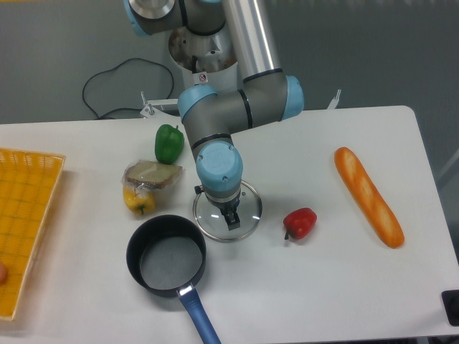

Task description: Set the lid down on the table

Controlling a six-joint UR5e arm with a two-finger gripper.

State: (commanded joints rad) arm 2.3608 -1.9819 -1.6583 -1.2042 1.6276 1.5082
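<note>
The saucepan (167, 256) sits uncovered, just beside the lid (228, 210) on the tabletop (301, 287). The gripper (231, 218) is over the lid's centre; whether its fingers grip cannot be told. Bare tabletop lies toward the near edge.

The arm's wrist covers the upper middle of the lid (244, 222), and the lid's knob cannot be made out under the pincer (231, 219); whether the jaws are closed on it cannot be told. The saucepan (166, 254) has its blue handle cut off by the bottom edge. The yellow mesh tray (25, 215) runs out of the left edge, and a small reddish object (2, 273) in it is mostly cropped, perhaps a fruit. A dark item (452, 307) at the lower right corner is cropped too.
</note>
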